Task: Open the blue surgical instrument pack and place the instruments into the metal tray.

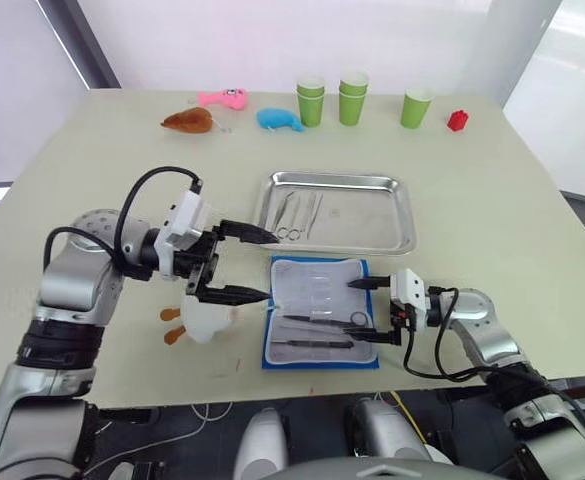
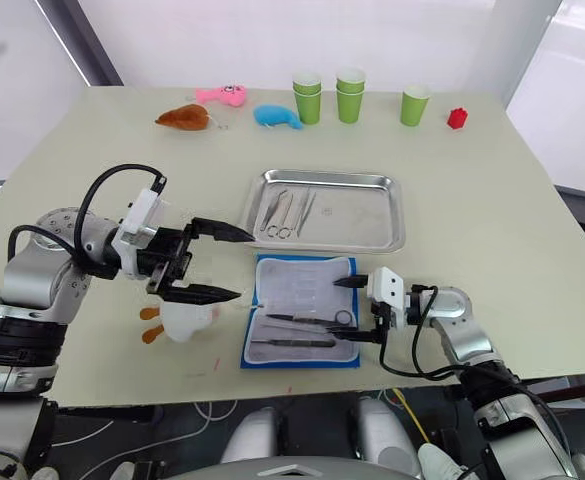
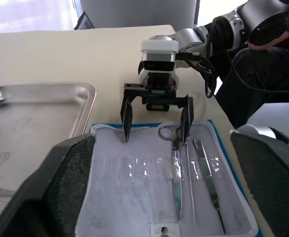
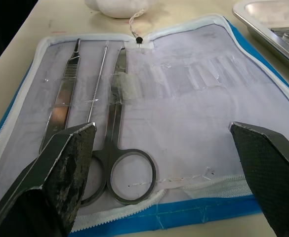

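Black fingers of the left pincer (image 1: 240, 263) are spread wide and empty above the counter (image 1: 492, 200), just left of the open blue surgical instrument pack (image 1: 322, 327), with a white plush toy (image 1: 207, 318) lying under the lower finger; if that arm drops or sweeps toward the pack it could catch the toy and drag it across the lining, or nudge the pack out of line. Right of it, the pack lies flat, opened like a book, near the front edge of the counter and just in front of the metal tray (image 1: 338, 211), which already holds a few instruments at its left end. Three instruments remain in the pack: scissors (image 4: 118, 148), a thin probe-like tool (image 4: 99, 84) and a flat handle or forceps (image 4: 62, 94), all tucked under clear loops. Those loops are the likeliest trouble, I judge: a pull straight up may lift the whole pack, or the slim steel may slip out of the grip. At the right, the right pincer (image 1: 364, 311) is released, its fingers astride the pack's right edge by the scissor rings; closing off-centre could grab the fabric or the neighbouring tool instead.
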You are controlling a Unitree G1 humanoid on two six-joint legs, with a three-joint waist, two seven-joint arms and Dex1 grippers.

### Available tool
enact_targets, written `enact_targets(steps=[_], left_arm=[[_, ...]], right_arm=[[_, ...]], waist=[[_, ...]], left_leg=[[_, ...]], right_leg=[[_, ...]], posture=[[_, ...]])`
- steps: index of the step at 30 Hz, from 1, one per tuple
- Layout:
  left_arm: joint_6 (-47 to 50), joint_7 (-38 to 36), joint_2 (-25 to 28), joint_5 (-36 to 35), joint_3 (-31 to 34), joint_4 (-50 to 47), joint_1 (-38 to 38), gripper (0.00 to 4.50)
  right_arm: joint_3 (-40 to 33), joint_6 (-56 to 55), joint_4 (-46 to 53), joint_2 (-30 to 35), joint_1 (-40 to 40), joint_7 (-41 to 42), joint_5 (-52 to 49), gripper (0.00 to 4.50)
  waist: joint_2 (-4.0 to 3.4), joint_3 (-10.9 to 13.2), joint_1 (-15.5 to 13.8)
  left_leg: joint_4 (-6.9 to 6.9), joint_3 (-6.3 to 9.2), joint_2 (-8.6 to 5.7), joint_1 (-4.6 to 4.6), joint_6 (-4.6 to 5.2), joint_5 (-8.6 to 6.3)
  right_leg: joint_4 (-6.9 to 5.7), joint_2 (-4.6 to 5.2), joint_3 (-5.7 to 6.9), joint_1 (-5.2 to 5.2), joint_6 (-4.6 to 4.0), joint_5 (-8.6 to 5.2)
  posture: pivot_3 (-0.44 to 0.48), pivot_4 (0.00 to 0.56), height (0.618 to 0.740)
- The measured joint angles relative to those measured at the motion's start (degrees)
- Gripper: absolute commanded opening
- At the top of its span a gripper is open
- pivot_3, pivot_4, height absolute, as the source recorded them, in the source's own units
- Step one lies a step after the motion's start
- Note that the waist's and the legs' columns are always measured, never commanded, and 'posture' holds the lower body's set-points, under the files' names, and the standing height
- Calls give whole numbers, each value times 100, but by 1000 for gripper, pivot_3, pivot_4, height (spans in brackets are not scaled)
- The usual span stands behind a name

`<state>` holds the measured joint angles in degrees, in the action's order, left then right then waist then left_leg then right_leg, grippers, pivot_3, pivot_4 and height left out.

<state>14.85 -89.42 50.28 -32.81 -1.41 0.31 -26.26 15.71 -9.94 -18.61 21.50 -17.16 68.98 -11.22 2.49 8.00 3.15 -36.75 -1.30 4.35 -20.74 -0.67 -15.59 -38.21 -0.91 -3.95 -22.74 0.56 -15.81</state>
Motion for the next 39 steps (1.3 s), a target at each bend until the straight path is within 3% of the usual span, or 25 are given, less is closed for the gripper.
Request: enact_targets(steps=[11,16,27,32,39], left_arm=[[-316,-13,47,-141,-193,-31,150,4451],[-393,-16,281,-513,-310,-41,377,4451],[-1098,-19,614,-1049,-640,-168,524,4451],[-1213,-19,361,-977,-612,-140,642,4451],[-1382,-19,-226,-458,-586,-65,1002,4451]], right_arm=[[-23,372,606,239,185,-63,-60,4500],[-103,604,970,342,345,-77,-194,4500],[-281,795,1483,474,639,-169,-386,4500],[-380,990,1920,674,855,-195,-600,4500],[-1061,1528,3117,1255,1302,-199,-1438,4500]], waist=[[-58,55,-82],[-68,64,-111],[-95,94,-169],[-121,114,-218],[-130,131,-256]], left_leg=[[3,-13,-1,-18,1,-1],[-12,-2,-1,-122,1,-1],[-16,-1,-6,-126,1,-1],[-28,-3,-6,-134,1,-1],[-54,9,-6,-145,1,-2]], right_leg=[[20,-5,9,-6,21,12],[16,-5,31,-95,7,25],[16,-4,36,-95,8,24],[17,-3,34,-97,10,25],[5,-4,47,-98,12,26]], posture=[[0,150,740],[0,150,740],[0,150,740],[0,150,740],[0,150,740]])
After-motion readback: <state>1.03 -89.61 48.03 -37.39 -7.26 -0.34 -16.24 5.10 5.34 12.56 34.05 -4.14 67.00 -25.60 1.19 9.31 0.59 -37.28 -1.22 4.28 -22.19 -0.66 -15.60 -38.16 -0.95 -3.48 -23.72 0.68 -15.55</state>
